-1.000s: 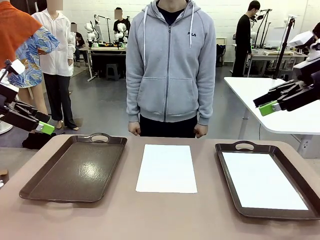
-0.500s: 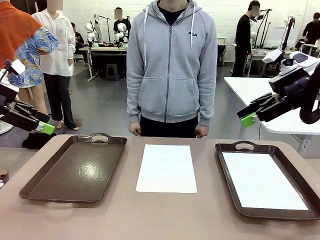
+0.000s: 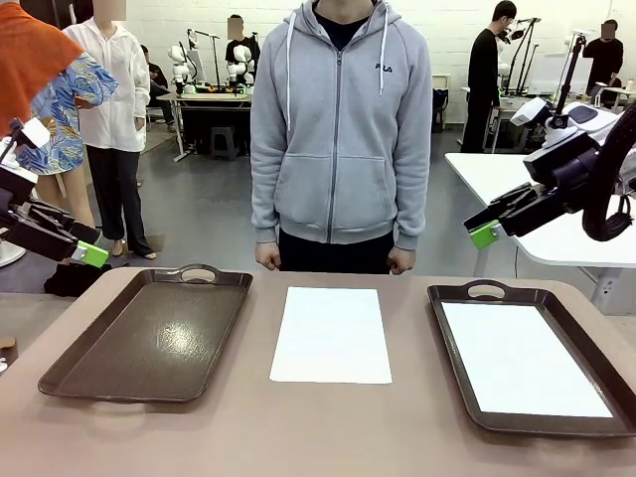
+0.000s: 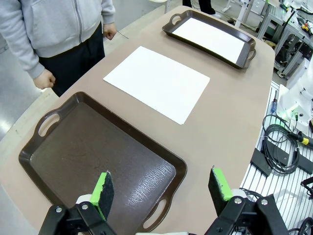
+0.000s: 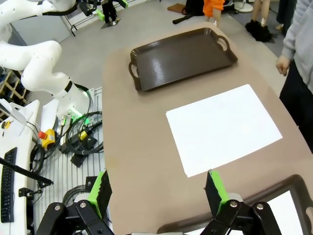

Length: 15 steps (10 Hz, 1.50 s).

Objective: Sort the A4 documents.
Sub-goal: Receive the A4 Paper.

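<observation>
Jaws spread and empty, my left gripper (image 3: 92,254) and right gripper (image 3: 484,235) hover near the table's far corners; one A4 sheet (image 3: 522,358) lies in the right tray (image 3: 440,323), and a second sheet (image 3: 332,333) waits mid-table, unsorted.

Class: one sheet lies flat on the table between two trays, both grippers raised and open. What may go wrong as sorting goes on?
1. The sheet lies flat on the table; the right gripper may find no edge and crease or slide it.
2. The person's hand hangs near that sheet's far edge; a reaching arm might brush it.
3. Lifted, the thin sheet may sag and catch the right tray's rim.
</observation>
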Motion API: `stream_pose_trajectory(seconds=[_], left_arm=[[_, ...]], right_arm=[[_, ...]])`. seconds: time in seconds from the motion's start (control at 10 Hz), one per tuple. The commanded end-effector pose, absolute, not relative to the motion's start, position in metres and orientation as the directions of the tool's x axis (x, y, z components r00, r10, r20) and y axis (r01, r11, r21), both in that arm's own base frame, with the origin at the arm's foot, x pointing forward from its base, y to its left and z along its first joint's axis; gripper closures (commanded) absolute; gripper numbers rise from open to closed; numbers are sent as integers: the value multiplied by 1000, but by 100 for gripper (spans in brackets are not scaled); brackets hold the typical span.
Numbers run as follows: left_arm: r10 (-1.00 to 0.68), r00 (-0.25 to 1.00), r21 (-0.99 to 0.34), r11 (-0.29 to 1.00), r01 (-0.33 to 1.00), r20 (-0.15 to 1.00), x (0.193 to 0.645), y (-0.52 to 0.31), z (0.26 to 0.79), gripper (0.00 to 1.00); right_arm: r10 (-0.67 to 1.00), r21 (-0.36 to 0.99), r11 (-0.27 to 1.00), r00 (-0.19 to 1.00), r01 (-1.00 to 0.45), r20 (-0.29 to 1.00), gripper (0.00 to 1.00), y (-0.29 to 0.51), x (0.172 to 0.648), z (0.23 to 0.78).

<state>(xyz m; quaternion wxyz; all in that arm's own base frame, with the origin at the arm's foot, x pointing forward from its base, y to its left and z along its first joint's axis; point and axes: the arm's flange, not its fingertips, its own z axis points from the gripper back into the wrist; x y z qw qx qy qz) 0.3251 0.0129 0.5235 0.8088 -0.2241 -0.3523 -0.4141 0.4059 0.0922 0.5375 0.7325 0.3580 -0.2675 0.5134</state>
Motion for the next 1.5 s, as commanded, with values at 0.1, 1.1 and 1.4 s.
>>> stream_pose_trajectory(seconds=[0.1, 1.1, 1.4], left_arm=[[-515, 385, -61, 538, 841, 765, 326, 16, 522, 0], [-515, 385, -61, 538, 841, 765, 326, 16, 522, 0], [-515, 385, -61, 538, 841, 765, 326, 16, 522, 0]], right_arm=[[563, 240, 211, 318, -948, 763, 0, 92, 403, 538], [563, 240, 211, 318, -948, 763, 0, 92, 403, 538], [563, 240, 211, 318, -948, 763, 0, 92, 403, 538]])
